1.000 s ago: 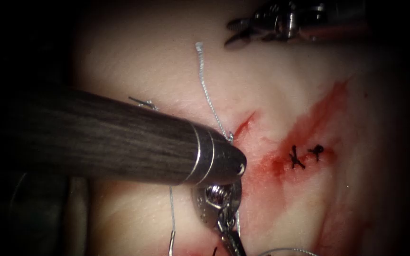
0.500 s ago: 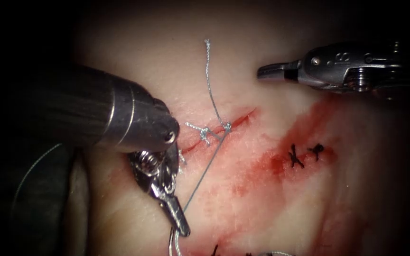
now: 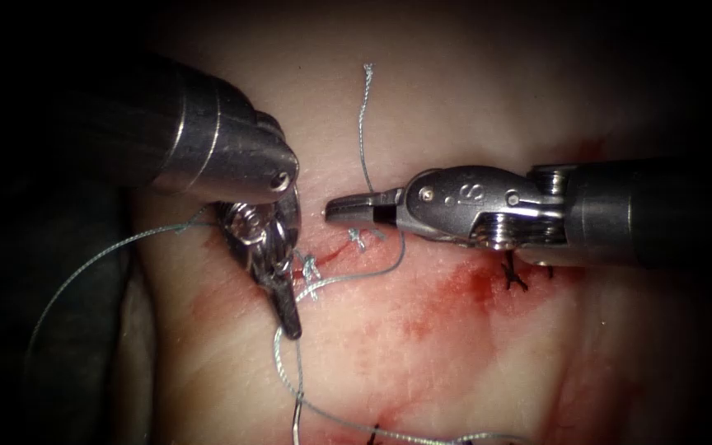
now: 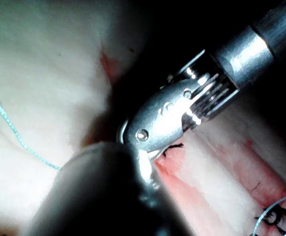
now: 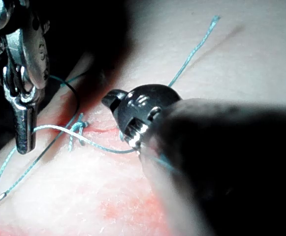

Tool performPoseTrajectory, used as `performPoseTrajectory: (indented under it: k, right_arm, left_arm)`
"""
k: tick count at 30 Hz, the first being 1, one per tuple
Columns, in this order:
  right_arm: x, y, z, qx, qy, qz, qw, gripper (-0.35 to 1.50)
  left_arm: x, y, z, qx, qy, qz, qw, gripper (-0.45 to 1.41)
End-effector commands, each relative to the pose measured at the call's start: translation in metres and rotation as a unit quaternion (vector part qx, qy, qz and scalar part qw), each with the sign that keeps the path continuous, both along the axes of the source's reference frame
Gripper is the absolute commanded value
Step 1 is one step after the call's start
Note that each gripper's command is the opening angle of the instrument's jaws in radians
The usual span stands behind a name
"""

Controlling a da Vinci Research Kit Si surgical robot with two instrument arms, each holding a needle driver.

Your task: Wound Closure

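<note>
The tissue (image 3: 471,363) has a short red cut (image 3: 335,251) with two pale thread knots (image 3: 311,268) on it. My left tool (image 3: 292,330) comes in from the upper left and points down just left of the cut, shut on the pale thread (image 3: 348,278) near the jaw tips (image 5: 23,140). From there the thread curves slack across the cut toward the right tool. My right tool (image 3: 331,210) lies level over the cut, shut. The thread's free tail (image 3: 364,124) rises straight behind its jaws. I cannot tell whether they pinch it.
Dark older stitches (image 3: 514,278) sit in a red-stained patch right of the cut, under the right tool's wrist. More thread (image 3: 84,259) arcs off to the left, and a length trails toward the bottom edge (image 3: 298,408). Red fluid smears the tissue lower right.
The right tool's jaws closed, then it swept down and left from the upper right to lie over the cut. The left tool drew up and left, and its taut thread went slack.
</note>
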State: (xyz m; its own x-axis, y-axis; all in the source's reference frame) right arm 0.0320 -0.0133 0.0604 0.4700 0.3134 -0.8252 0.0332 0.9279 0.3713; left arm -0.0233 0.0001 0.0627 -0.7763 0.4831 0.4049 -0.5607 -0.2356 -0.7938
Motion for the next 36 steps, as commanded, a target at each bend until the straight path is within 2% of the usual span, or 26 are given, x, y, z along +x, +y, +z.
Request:
performPoseTrajectory:
  k: [1,3,6,7,8,12,13,15,18,27,36]
  right_arm:
    - [0.0004,0.0006,0.0009,-0.007,-0.006,-0.006,1.0,-0.35]
    - [0.0001,0.0009,0.0015,-0.017,-0.01,-0.011,1.0,-0.35]
    - [0.0001,0.0012,0.0026,-0.021,-0.006,-0.021,1.0,-0.35]
    - [0.0001,0.0011,0.0028,-0.018,-0.002,-0.03,0.999,-0.35]
    - [0.0003,0.0006,0.0029,-0.006,0.013,-0.061,0.998,-0.35]
    - [0.0005,0.0002,0.0014,0.01,0.046,-0.126,0.991,-0.35]
    - [0.0008,-0.0001,0.0004,0.008,0.066,-0.135,0.989,-0.35]
    - [0.0011,-0.0004,-0.0002,0.003,0.088,-0.141,0.986,-0.35]
    - [0.001,-0.0006,-0.0004,0.006,0.097,-0.15,0.984,-0.35]
    - [-0.0002,0.0006,-0.0008,0.053,0.133,-0.115,0.983,-0.35]
    - [-0.0016,0.0016,0.001,0.129,0.162,-0.083,0.975,-0.35]
  left_arm:
    - [-0.0006,0.0003,0.0002,-0.007,-0.005,-0.002,1.0,-0.45]
    - [-0.0007,0.0013,-0.0007,-0.026,-0.011,-0.008,1.0,-0.45]
    - [-0.0008,0.0025,-0.0018,-0.073,-0.002,0.013,0.997,-0.45]
    - [-0.0008,0.0028,-0.0019,-0.081,0.002,0.009,0.997,-0.45]
    - [-0.0007,0.0032,-0.002,-0.088,0.004,0.003,0.996,-0.45]
    - [-0.0002,0.0038,-0.0008,-0.096,0.01,-0.01,0.995,-0.45]
    - [0.0001,0.0039,-0.0002,-0.095,0.019,-0.021,0.995,-0.45]
    - [0.0005,0.0039,0.0004,-0.095,0.023,-0.031,0.995,-0.45]
    - [0.0009,0.0044,0.0015,-0.096,0.032,-0.047,0.994,-0.45]
    - [0.0003,0.004,0.006,-0.102,0.04,-0.083,0.991,-0.45]
    - [-0.0015,0.0048,0.0065,-0.079,0.028,-0.115,0.99,-0.45]
